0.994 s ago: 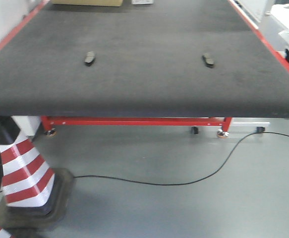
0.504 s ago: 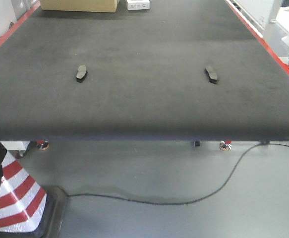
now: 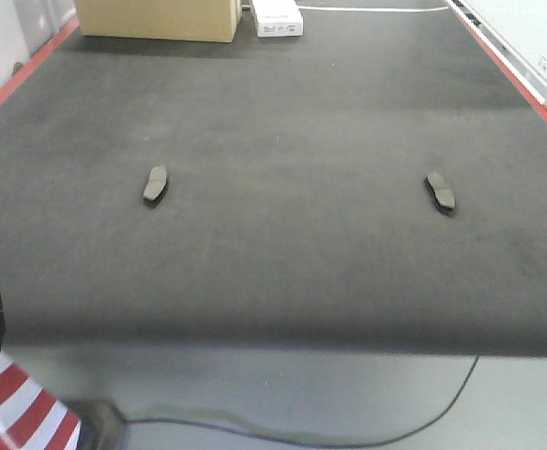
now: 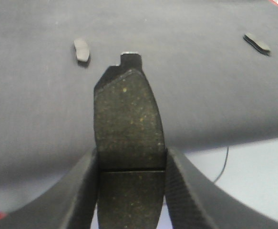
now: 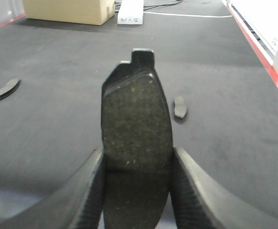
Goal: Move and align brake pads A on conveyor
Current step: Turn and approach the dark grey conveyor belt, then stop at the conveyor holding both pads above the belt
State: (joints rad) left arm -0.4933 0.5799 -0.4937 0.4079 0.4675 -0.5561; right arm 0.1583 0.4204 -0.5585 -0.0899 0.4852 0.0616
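Left gripper (image 4: 131, 188): fingers (image 4: 81, 191) clamped on the long edges of one brake pad (image 4: 128, 138), friction face toward the wrist camera, groove visible across the middle, backing-plate tab pointing away over the belt. Right gripper (image 5: 136, 191): same condition, closed on a second brake pad (image 5: 136, 143), tab forward. So you are carrying one pad per arm, both held above the near edge of the conveyor (image 3: 282, 122), with bare floor visible under each pad's near end.

Two more pads lie flat on the belt: the left pad (image 3: 155, 184) and the right pad (image 3: 440, 192), well apart from each other, roughly level across the belt but each canted a little differently. Beyond them, at the far end, a cardboard box (image 3: 156, 19) and a white power unit (image 3: 278, 17). Near the left edge of the front view, a red-and-white cone (image 3: 20, 412) on the floor, and a cable (image 3: 348, 436) trailing under the belt edge.

Risks, as judged from here:
- You hold each pad by its edges only. A slightly skewed clamp could let it pivot on release, so it lands rotated and out of line.
- Release too near the belt's front edge and the pad may tip onto the floor.
- The rough belt surface will probably resist sliding, so nudging a misplaced pad could flip it rather than shift it.
- The lying pads disagree in angle; matching either one leaves the row uneven.
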